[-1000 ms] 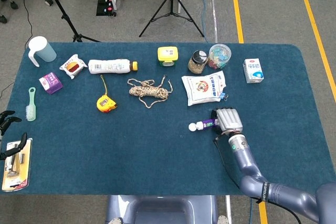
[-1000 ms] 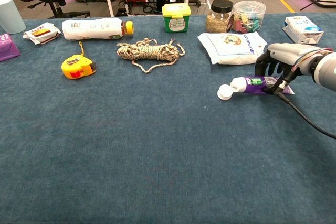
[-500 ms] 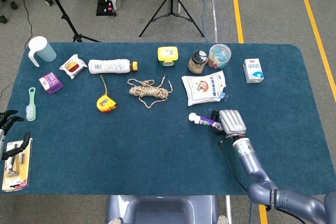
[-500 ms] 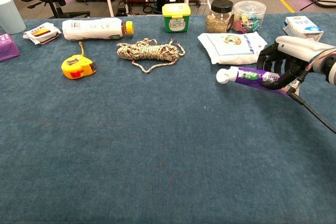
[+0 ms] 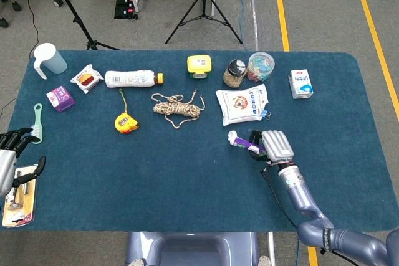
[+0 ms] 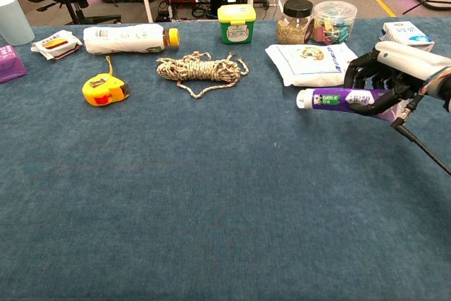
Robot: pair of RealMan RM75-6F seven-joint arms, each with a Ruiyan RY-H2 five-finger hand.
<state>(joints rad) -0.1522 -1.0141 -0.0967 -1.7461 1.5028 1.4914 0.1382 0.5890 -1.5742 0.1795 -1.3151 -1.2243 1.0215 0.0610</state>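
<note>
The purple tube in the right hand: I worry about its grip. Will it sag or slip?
The purple tube juts sideways from the right hand without drooping, so it is probably fairly stiff. Its glossy skin may be slippery, and the overhanging capped end could lever downward.

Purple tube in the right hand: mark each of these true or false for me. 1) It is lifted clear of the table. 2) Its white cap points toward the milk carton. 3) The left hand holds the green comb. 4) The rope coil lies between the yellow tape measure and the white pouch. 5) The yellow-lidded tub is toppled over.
1) True: the right hand holds the purple tube above the table.
2) False: the cap points away from the milk carton, toward the table's middle.
3) False: the left hand holds nothing; the green comb lies apart from it.
4) True: the rope coil lies between the yellow tape measure and the white pouch.
5) False: the yellow-lidded tub stands upright.
</note>
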